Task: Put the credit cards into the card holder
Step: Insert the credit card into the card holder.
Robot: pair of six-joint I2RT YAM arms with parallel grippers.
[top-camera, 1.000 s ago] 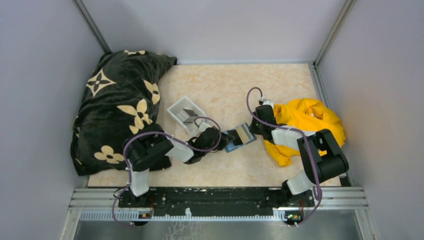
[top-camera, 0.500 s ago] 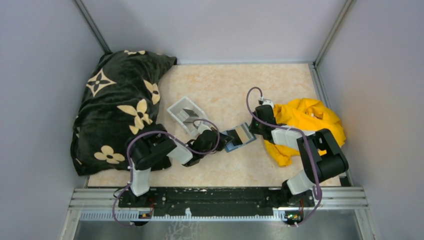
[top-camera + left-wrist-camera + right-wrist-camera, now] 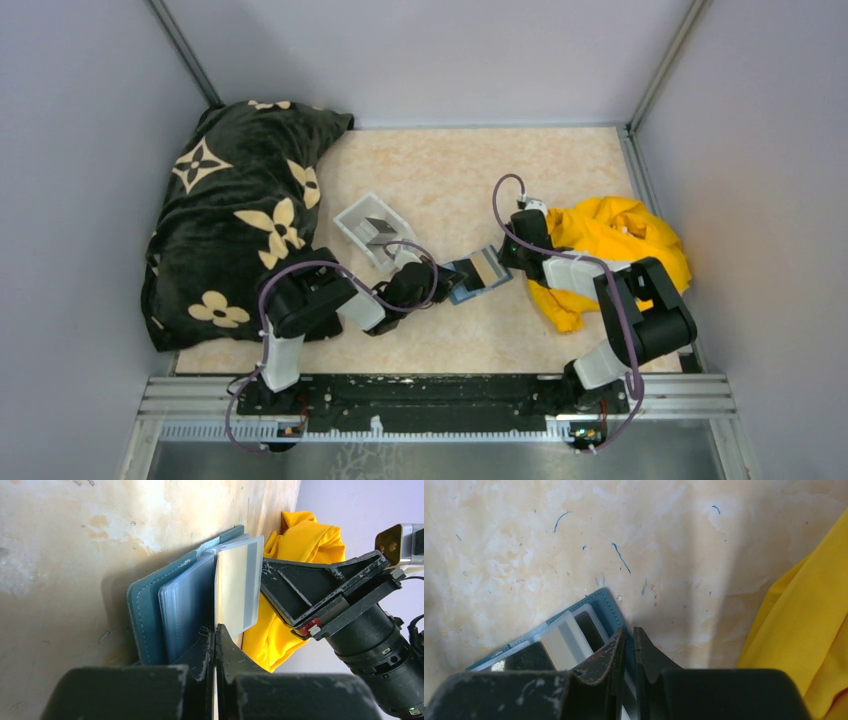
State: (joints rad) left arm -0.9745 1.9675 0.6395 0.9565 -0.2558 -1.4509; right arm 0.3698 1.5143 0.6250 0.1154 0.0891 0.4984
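The card holder point(image 3: 480, 272), a teal wallet, lies open mid-table between my two arms. In the left wrist view it point(image 3: 147, 612) shows clear card sleeves. My left gripper point(image 3: 215, 627) is shut on a yellow-tan credit card point(image 3: 237, 587) with a grey stripe, held edge-on with its far end at the wallet's sleeves. My right gripper point(image 3: 629, 630) is shut on the wallet's teal edge point(image 3: 609, 605), and the tan card point(image 3: 566, 640) shows beside it. From above, the left gripper point(image 3: 452, 276) and the right gripper point(image 3: 503, 258) meet at the wallet from opposite sides.
A clear-white tray point(image 3: 352, 222) holding a grey card point(image 3: 380, 227) stands just beyond the left arm. A black flowered blanket point(image 3: 235, 200) fills the left side. A yellow cloth point(image 3: 615, 240) lies under the right arm. Walls enclose the table.
The left arm's wrist and elbow have shifted slightly. The wallet, the card and the right arm look unmoved.
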